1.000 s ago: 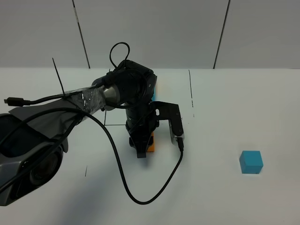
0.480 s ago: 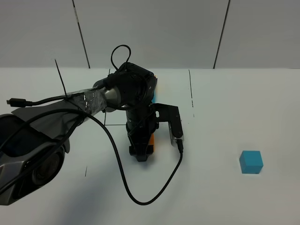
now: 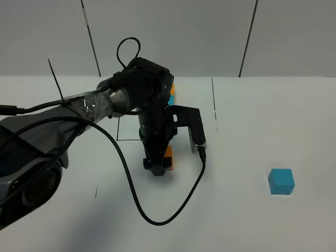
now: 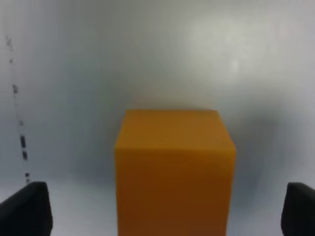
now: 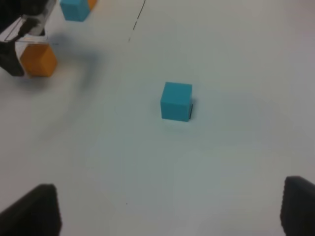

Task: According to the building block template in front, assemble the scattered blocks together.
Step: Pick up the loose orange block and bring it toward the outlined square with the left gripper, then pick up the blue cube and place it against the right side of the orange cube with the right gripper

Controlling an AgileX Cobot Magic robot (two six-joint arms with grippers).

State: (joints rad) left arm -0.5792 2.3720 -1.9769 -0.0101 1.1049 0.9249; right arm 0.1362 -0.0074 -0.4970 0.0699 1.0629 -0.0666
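My left hand (image 3: 157,167) stands over the orange block (image 4: 174,167). Its fingers (image 4: 24,209) are spread wide with a gap on each side, so nothing is clamped. The block rests on the counter (image 3: 252,136). The template (image 3: 171,97) sits at its 12 o'clock, half hidden by my arm (image 3: 94,105). The blue block (image 5: 176,101) lies alone, well apart, at about 3 o'clock. My right hand (image 5: 172,216) hangs over the counter facing it, spread apart and empty.
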